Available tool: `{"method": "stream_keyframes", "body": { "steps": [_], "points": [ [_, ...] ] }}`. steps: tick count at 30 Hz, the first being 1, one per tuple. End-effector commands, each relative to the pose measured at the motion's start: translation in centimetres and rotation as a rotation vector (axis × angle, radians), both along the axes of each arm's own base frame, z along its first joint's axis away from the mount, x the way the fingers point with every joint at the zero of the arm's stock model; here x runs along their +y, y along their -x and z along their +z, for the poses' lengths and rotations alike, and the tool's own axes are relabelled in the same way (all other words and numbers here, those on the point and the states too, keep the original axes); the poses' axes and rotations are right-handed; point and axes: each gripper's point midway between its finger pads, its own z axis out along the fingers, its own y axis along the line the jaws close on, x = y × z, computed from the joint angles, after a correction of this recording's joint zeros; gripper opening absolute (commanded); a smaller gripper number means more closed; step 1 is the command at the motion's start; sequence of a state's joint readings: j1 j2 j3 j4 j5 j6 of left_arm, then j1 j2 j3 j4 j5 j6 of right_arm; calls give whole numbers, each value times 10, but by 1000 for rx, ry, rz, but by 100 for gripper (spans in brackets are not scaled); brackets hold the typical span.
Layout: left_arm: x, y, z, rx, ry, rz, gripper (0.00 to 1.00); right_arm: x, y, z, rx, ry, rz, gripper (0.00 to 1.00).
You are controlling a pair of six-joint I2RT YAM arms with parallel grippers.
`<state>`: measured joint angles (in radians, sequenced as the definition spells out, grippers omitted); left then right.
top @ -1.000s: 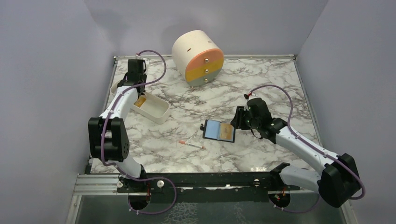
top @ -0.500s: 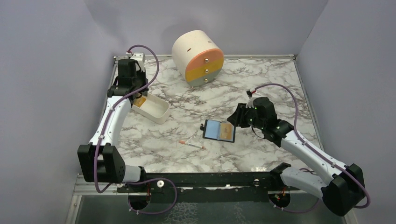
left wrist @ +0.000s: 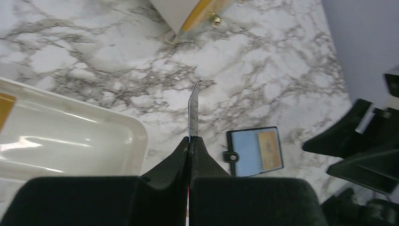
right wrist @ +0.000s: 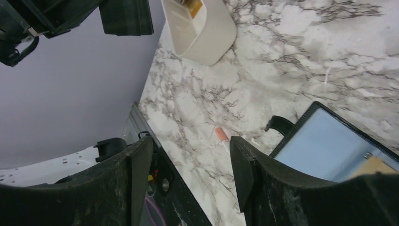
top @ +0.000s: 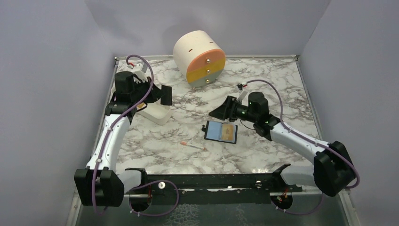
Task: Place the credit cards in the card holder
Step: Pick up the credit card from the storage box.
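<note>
1. Card holder [top: 221, 132] lies open and flat on the marble table [top: 268, 84], a little right of centre, where I can see it plainly
2. Round drawer unit [top: 200, 59] stands at the far edge, well apart from everything else
3. Left gripper [left wrist: 190, 141] hangs above the white tray [top: 160, 117], jaws pinched tight on a thin card [left wrist: 193, 106] seen edge-on, its colour hard to tell
4. Right gripper [top: 215, 113] hovers just beyond the holder's far edge, jaws spread wide with nothing between them
5. White tray sits near the table's left side, an orange-yellow card [right wrist: 193, 5] lying inside it
6. Inside, the holder looks blue, with an orange card [top: 229, 130] on its right half
7. White-and-pink stick [top: 193, 146] lies on the marble near the holder, on its left
</note>
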<state>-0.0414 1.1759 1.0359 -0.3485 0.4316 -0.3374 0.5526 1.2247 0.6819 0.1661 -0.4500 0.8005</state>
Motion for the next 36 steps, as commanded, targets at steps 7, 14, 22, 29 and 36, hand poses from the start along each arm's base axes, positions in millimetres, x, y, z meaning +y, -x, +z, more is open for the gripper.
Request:
{"method": "stream_keyframes", "body": {
  "steps": [7, 14, 22, 29, 36],
  "points": [
    [-58, 43, 51, -46, 418, -231, 0, 77, -4, 56, -53, -266, 247, 66],
    [-72, 56, 56, -29, 521, -310, 0, 101, -13, 58, -61, -269, 346, 66],
    [-84, 64, 59, 1, 612, -364, 0, 104, -9, 60, -42, -311, 373, 45],
    [-85, 65, 49, 36, 622, -353, 0, 101, -3, 61, -54, -340, 379, 5],
    [-85, 61, 32, 78, 612, -337, 0, 89, -4, 48, -61, -290, 292, 1]
  ]
}}
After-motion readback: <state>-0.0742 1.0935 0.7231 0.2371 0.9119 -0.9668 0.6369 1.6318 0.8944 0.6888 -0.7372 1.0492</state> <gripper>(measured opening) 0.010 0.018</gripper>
